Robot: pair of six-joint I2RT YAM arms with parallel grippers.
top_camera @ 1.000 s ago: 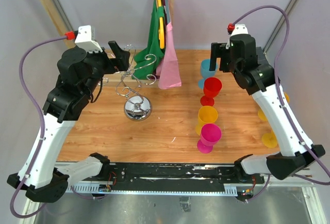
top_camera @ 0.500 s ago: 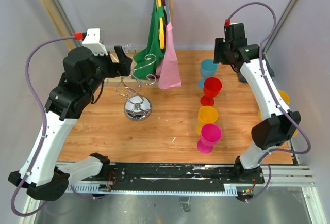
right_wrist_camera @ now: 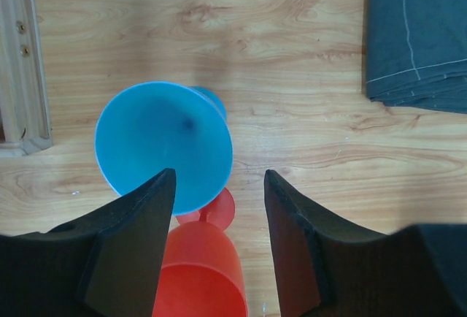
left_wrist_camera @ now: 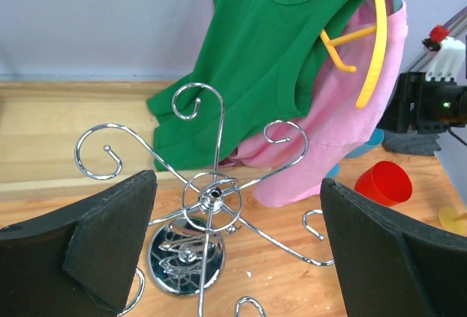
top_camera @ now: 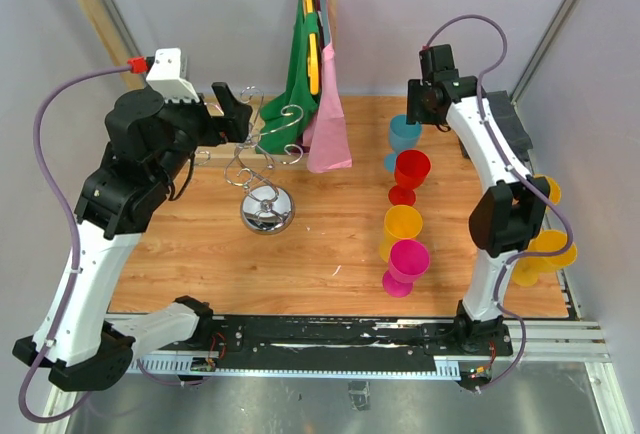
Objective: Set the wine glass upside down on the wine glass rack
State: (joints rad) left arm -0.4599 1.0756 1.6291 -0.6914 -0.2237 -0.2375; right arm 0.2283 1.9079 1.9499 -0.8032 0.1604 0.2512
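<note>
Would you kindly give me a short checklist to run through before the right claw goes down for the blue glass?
1. Right claw empty, jaws apart: ok.
2. Right claw centred over blue glass: not ok; the bowl lies off toward one finger.
3. Blue glass upright, mouth up: ok.
4. Gap to red glass: cannot tell; they overlap in the wrist view.
5. Wine glass rack visible hooks bare: ok.
6. Left claw open, gripping nothing: ok.
</note>
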